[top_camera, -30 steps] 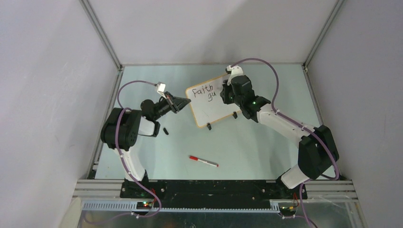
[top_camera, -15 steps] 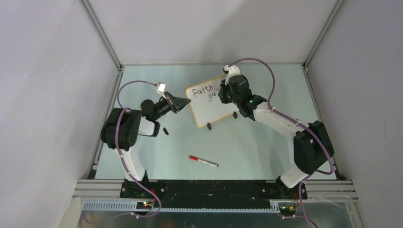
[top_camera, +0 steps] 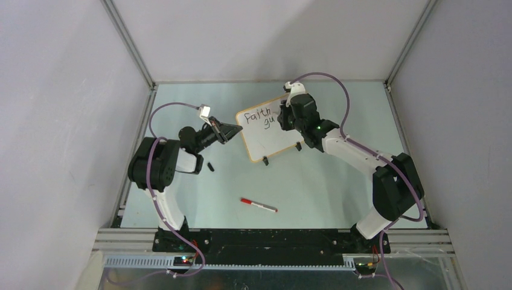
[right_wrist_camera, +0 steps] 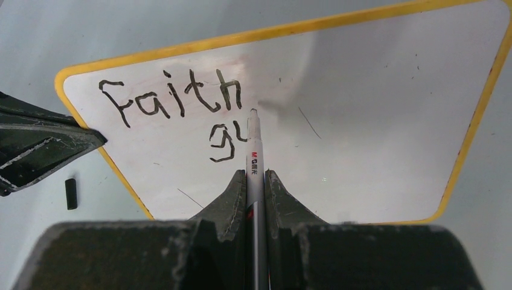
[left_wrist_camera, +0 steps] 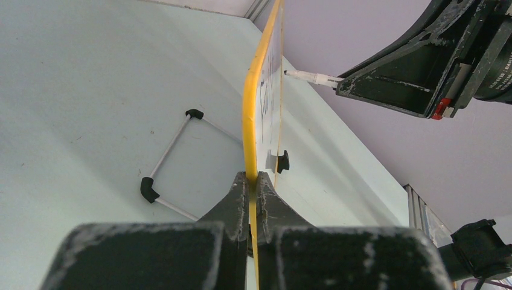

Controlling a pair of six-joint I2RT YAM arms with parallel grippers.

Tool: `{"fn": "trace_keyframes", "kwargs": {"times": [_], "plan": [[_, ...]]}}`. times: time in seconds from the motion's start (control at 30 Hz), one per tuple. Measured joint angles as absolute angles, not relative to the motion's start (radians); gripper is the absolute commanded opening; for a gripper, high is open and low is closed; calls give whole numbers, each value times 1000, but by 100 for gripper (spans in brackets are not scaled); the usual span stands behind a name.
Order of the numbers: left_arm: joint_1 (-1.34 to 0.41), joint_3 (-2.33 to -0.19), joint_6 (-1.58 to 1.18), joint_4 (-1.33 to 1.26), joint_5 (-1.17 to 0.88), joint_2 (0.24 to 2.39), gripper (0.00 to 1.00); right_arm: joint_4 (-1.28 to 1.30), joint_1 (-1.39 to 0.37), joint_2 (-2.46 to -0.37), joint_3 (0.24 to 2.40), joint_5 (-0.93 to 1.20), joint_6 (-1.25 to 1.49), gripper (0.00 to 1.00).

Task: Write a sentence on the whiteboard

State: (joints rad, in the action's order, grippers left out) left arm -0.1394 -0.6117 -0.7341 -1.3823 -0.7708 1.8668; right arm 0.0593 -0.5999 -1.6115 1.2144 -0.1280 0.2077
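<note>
The whiteboard (top_camera: 273, 142) stands on the worktop (top_camera: 326, 181), its edge clamped in the left hand (left_wrist_camera: 253, 183). The unfinished sentence (right_wrist_camera: 175, 103) reads "Faith" above "gu". The right hand (right_wrist_camera: 255, 176) grips a marker (right_wrist_camera: 253, 148), labelled perhaps "M&G", its tip just beside the "u".

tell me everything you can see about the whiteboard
Small rectangular whiteboard, glossy white face, rounded corners, thin yellow-orange frame, black clip feet on its lower edge. It stands on the pale green table, far centre. Black lettering, "Faith" with "gu" below, sits near its top left. The left fingers pinch one side edge; a marker held in the right fingers has its tip just off the face beside "gu".
</note>
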Motion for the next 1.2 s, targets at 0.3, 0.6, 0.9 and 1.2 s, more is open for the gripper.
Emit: {"fn": "trace_keyframes", "kwargs": {"times": [0.3,0.6,0.9,1.2], "plan": [[-139,-612,-734,-1382,-771,1867,0,78,-594,-1623,1230,-135,208,0],[-139,-612,-734,-1382,-770,1867,0,105,-593,-1654,1253,-141,208,0],[-139,-612,-734,-1382,-770,1867,0,120,-591,-1661,1272,-150,209,0],[-139,-612,-734,-1382,-770,1867,0,123,-591,-1661,1272,-149,209,0]]}}
